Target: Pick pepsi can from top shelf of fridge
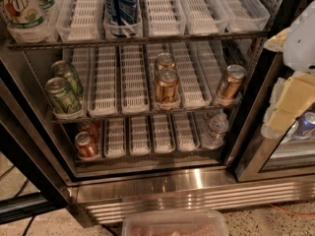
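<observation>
One pepsi can [120, 6] upright in a lane tray on the top shelf [147, 39], upper centre-left of frame | end effector [288, 107] at right edge, well apart, fully open | likely light, slick, easily dented: grip mid-body, gently.

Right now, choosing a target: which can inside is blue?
The pepsi can on the top shelf; others are white, green, copper or red. The gripper hangs at far right.
</observation>
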{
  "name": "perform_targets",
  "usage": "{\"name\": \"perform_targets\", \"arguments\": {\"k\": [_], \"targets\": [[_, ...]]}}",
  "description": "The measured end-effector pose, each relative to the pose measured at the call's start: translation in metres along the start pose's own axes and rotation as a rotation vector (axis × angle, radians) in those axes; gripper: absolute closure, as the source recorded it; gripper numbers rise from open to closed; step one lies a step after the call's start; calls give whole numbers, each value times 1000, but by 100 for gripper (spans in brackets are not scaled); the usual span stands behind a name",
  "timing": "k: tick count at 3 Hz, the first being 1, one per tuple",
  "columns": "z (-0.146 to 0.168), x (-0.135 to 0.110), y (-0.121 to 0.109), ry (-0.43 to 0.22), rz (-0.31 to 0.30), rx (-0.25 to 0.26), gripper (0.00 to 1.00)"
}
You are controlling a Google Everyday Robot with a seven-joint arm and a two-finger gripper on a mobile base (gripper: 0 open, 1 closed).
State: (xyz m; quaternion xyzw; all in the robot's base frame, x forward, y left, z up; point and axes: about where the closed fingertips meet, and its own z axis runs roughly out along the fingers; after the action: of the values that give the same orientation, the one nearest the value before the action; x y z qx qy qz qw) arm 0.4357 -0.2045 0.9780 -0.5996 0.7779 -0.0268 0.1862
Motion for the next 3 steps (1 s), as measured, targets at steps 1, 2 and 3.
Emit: {"name": "perform_targets", "arguments": {"k": [1,2,3], "targets": [[-2,-31,24,-94,1,61,0],[-2,-78,42,-230,-40,131,0],[-10,-93,28,-286,-33,198,0]]}}
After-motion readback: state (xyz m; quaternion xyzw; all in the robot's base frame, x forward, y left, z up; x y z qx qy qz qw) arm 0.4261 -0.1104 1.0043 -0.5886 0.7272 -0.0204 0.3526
